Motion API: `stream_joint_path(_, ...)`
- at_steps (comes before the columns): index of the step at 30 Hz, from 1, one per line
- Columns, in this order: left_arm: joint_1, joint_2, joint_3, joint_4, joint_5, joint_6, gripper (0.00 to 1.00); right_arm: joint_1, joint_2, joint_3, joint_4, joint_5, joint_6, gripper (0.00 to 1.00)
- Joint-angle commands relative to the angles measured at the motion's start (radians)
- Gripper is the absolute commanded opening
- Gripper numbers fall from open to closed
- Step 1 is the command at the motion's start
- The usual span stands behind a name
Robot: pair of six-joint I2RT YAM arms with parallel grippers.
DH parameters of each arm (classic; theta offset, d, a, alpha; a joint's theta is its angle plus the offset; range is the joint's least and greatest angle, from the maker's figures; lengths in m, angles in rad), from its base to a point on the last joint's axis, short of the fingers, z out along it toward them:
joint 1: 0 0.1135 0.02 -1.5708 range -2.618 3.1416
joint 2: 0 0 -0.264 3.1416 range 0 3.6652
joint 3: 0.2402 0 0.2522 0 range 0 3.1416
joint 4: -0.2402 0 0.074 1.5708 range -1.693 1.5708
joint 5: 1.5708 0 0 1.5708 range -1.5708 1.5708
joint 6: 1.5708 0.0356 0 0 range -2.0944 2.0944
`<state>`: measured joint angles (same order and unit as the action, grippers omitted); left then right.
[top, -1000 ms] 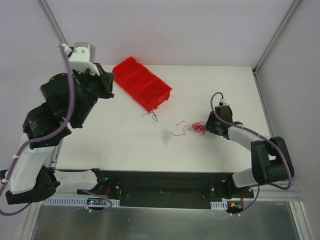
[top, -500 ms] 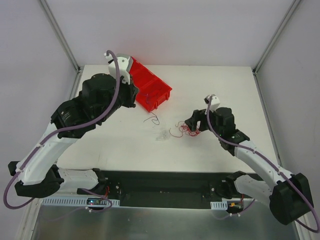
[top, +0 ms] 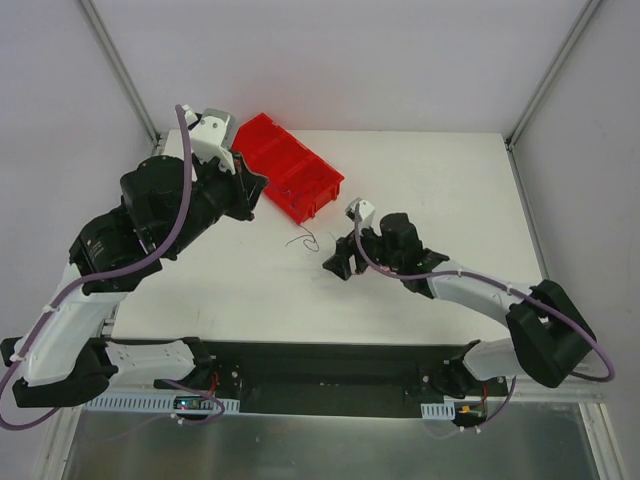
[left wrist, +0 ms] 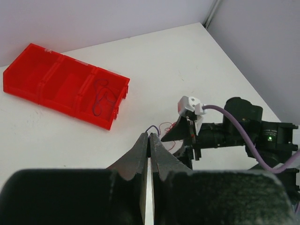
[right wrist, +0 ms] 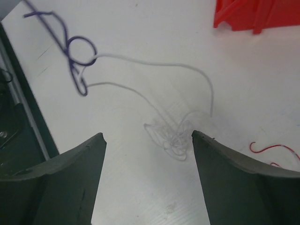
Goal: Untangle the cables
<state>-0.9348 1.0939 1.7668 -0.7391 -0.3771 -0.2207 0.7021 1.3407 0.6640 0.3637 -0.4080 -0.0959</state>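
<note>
Right gripper (top: pixel 338 262) slid left to mid-frame, jaws wide open and empty over the whitish cables (right wrist: pixel 176 135); left gripper (left wrist: pixel 150 139) upper left, jaws closed, a thin wire gripped.

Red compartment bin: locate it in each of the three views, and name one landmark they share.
Top external: the red bin sits in the upper part, slightly left of centre.
Left wrist: the bin fills the upper left.
Right wrist: only a corner of the bin shows, at top right.
Shared landmark: the dark looped wire, mid-frame for the left wrist, upper left for the right wrist.
</note>
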Motion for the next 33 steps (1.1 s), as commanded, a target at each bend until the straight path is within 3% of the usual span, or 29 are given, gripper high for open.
stream_joint_path(1,0.004,-0.034,-0.009,0.032,0.035,0.02,0.0,-0.001,0.078,0.1,0.084,0.165,-0.036,0.77)
stream_joint_path(8,0.004,-0.049,-0.015,0.037,0.053,0.029,0.0,0.023,0.239,0.226,0.124,0.253,-0.025,0.75)
stream_joint_path(11,0.004,-0.054,-0.017,0.037,0.06,0.032,0.0,0.027,0.305,0.276,0.162,0.254,-0.004,0.69)
stream_joint_path(12,0.002,-0.054,-0.02,0.037,0.06,0.034,0.0,0.027,0.322,0.285,0.181,0.265,0.021,0.6)
stream_joint_path(15,0.004,-0.071,-0.036,0.034,0.021,0.037,0.0,0.028,0.301,0.258,0.21,0.401,0.093,0.07)
stream_joint_path(16,0.004,-0.08,-0.044,0.037,-0.009,0.038,0.0,0.027,0.278,0.22,0.221,0.498,0.134,0.02)
stream_joint_path(19,0.004,-0.133,-0.069,0.037,-0.138,0.041,0.0,0.017,0.166,0.087,0.222,0.749,0.188,0.0)
stream_joint_path(21,0.004,-0.166,-0.076,0.037,-0.216,0.047,0.0,-0.021,0.094,0.049,0.109,0.904,0.246,0.0)
stream_joint_path(26,0.004,-0.252,-0.128,0.047,-0.402,0.081,0.0,-0.194,-0.11,-0.095,-0.112,1.05,0.344,0.0)
stream_joint_path(30,0.002,-0.276,-0.145,0.046,-0.431,0.127,0.0,-0.349,-0.231,-0.151,-0.275,1.077,0.343,0.01)
stream_joint_path(33,0.004,-0.272,-0.188,0.046,-0.387,0.095,0.0,-0.415,-0.308,-0.196,-0.246,0.991,0.306,0.0)
